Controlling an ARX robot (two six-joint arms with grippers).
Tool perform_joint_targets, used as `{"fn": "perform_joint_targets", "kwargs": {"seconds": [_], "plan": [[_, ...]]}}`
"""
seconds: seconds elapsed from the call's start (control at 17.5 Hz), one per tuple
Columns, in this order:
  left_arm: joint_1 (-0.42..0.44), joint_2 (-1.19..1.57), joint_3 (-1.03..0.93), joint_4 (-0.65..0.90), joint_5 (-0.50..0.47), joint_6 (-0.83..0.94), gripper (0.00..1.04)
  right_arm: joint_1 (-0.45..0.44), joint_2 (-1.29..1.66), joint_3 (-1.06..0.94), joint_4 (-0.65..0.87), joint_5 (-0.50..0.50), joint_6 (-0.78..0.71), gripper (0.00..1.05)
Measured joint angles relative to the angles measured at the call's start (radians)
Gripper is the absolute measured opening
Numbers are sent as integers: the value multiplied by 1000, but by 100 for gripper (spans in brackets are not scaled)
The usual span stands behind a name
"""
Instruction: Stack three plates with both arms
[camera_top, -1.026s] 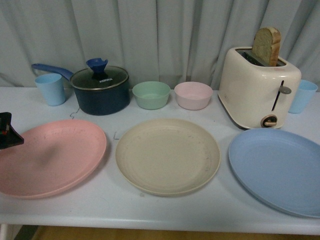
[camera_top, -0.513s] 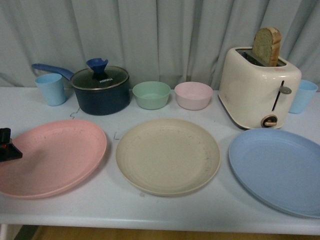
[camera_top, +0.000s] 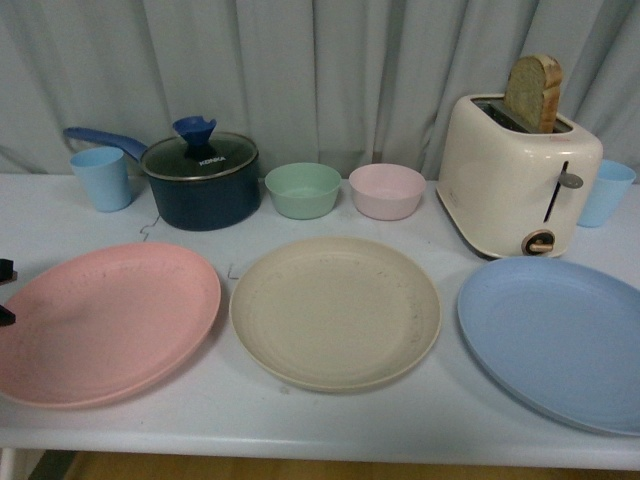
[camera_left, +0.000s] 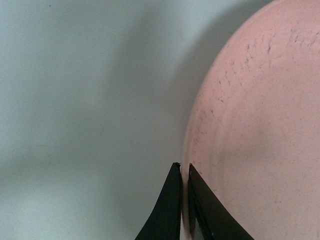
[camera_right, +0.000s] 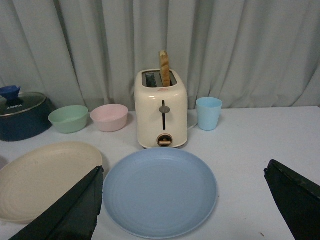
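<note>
Left fingers (camera_left: 172, 205) pinch the pink plate (camera_top: 110, 320) by its rim.
Right fingers (camera_right: 70, 210) spread wide, clear of the blue plate (camera_right: 160, 192) on the tabletop (camera_right: 240, 150).

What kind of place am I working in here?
Probably a staged kitchen tabletop, not a real kitchen: a toaster holding bread, a lidded saucepan and dinnerware such as the pink plate sit on a white table before a plain curtain.
</note>
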Motion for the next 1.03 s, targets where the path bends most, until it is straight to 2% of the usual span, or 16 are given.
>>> {"fn": "perform_joint_targets", "kwargs": {"seconds": [0.34,0.51,0.68,0.86,1.03], "plan": [[-24,-211,-93,21,-48,-59,2,0,0,0,0,0,0,98],[-177,-322,-115,29,-84,-146,2,0,0,0,0,0,0,98],[-387,-324,-119,35,-148,-230,2,0,0,0,0,0,0,98],[-492,-263,-76,27,-172,-270,2,0,0,0,0,0,0,98],[-530,-172,-5,7,-216,-280,2,0,0,0,0,0,0,98]]}}
